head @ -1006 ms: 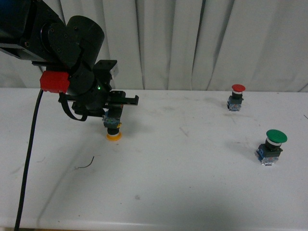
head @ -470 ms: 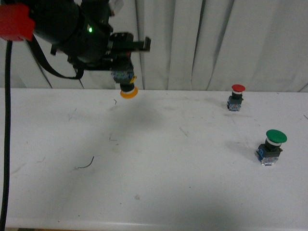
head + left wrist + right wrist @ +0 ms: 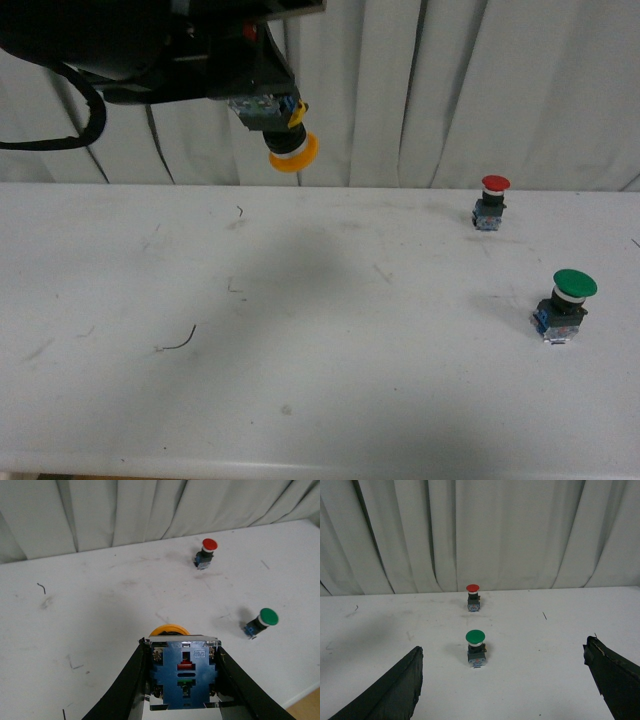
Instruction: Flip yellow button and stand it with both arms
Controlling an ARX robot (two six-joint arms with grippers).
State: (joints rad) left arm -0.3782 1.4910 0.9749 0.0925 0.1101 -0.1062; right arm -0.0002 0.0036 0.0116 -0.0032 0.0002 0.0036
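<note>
Holding yellow button (image 3: 287, 137) high above desk (image 3: 320, 400)
Pinched by its base in left pincer (image 3: 182, 655), cap tilted downward — with right pincer (image 3: 502, 652) spread wide.

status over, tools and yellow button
Left tool shut on yellow button, held above table, cap tilted down. Right tool open, empty. Red button, green button upright far right, out of the way.

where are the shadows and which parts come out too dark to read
Front view: flat light; a broad soft shadow lies on the table below the raised yellow button. Left wrist view: the button's blue base is sharp, left fingers nearly black. Right wrist view: right fingers dark and featureless; green button clear.
</note>
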